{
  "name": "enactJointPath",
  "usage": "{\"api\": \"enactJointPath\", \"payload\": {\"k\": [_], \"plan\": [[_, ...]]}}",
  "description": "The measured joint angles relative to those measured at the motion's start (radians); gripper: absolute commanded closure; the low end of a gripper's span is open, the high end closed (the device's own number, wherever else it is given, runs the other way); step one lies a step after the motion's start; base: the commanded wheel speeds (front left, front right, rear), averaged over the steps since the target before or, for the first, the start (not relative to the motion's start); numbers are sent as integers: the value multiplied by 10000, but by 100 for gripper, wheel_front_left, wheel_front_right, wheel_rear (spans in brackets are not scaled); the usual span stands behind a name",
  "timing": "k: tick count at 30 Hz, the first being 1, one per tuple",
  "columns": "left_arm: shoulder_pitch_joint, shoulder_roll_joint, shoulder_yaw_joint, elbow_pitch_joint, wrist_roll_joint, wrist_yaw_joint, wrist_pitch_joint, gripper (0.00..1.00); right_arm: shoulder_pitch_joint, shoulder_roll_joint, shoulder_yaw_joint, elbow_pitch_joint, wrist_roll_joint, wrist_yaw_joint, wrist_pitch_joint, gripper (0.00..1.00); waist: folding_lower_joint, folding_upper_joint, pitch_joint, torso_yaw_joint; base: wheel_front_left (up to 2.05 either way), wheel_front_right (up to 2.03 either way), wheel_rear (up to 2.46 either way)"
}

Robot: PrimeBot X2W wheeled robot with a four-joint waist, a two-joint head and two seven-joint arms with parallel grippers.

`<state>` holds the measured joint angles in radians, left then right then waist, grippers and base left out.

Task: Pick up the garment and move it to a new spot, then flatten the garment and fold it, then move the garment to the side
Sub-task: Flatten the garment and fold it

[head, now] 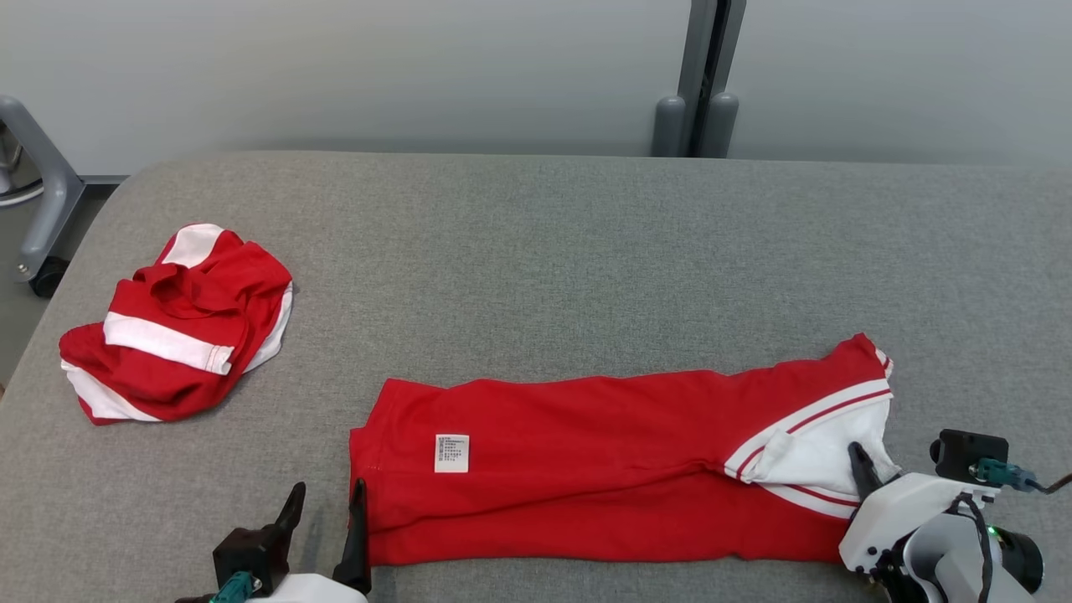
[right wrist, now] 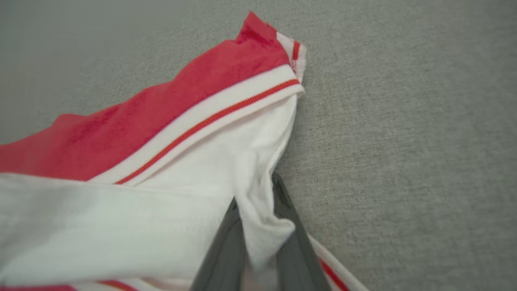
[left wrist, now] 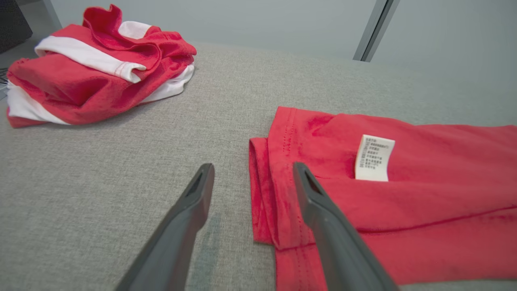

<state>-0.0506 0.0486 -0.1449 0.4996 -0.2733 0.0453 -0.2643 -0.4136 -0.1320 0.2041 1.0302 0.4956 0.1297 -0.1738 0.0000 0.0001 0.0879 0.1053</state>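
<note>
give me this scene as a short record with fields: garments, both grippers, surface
surface: grey table, fabric-covered
flat garment: red, lying as a long folded strip near the robot, white striped end at the robot's right
care label: white, toward the strip's left end
second garment: red and white, crumpled heap at far left, apart from the strip
left gripper: open, at the strip's left edge, one finger over the hem
right gripper: closed on a fold of the white end
stage: looks mid-fold, not yet moved aside

Folded garment (head: 586, 461) on table (head: 544, 251), crumpled garment (head: 180, 322) well left of it
</note>
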Motion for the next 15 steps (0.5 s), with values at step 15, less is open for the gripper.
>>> {"api": "enactJointPath", "payload": {"k": [15], "plan": [[-196,4,-81,226,104,-94,0,0,-228,-1012,-2102,6,-35,15,-861,100,0,0,-165,-591,0,0,0]]}}
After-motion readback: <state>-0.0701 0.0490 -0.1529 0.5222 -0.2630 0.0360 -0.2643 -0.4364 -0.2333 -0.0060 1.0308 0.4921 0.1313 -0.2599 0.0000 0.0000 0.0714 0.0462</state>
